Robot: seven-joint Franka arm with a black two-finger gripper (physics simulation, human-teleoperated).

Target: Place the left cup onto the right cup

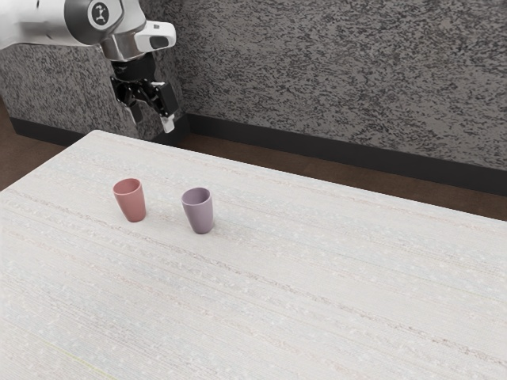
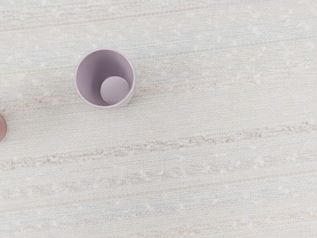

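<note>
- Pale table [image 1: 333, 301] spreads across the lower part of the exterior view.
- Pink cup [image 1: 129, 199] stands upright left of centre, with the mauve cup [image 1: 198, 210] near it on the right; they do not touch.
- Gripper [image 1: 152, 115] hangs in the upper left, fingers spread, holding nothing.
- Wrist view looks down into the mauve cup [image 2: 104, 78], mouth up.

We see a pale wood-grain table [image 1: 317, 301] across the lower frame, and a speckled grey wall [image 1: 356, 63], dark baseboard [image 1: 356, 154] and brown floor [image 1: 317, 170] along the top.
</note>
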